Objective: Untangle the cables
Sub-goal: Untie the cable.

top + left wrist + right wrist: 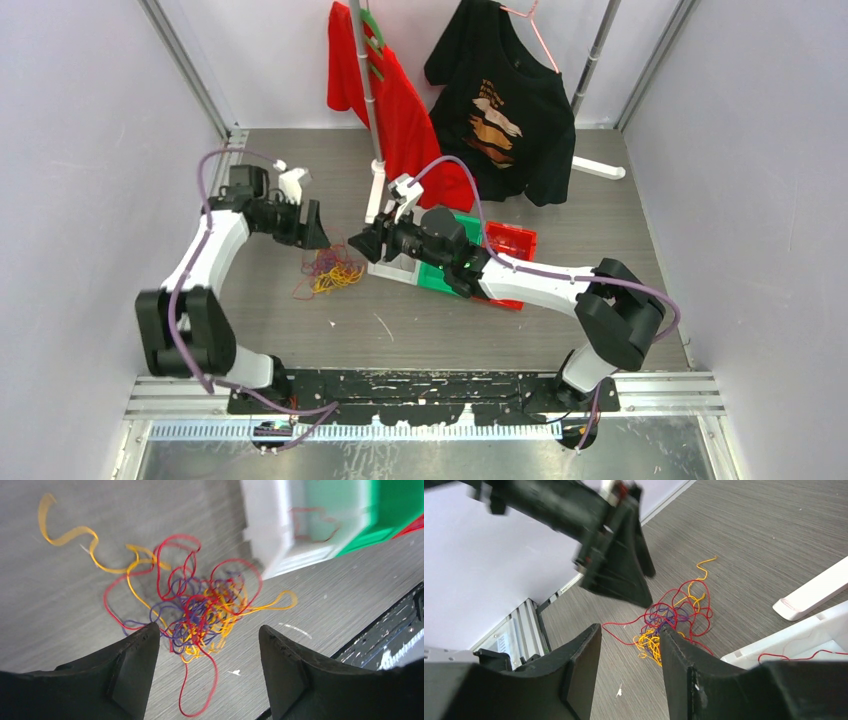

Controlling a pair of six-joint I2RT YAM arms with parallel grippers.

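Cables (333, 270): red, yellow and purple tangle on the table (450, 330), left of the white bin (265, 530).
Left gripper (207, 635): jaws apart, empty, hovering over the tangle.
Right gripper (630, 630): jaws apart, empty, just right of the tangle.

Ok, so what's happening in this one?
A tangle of red, yellow and purple cables lies in one knot on the table, and the robot is meant to pull it apart. The left gripper and the right gripper both hang over the pile with jaws open, holding nothing. One red strand lies apart in the white tray beside the pile; the rest is not yet separated.
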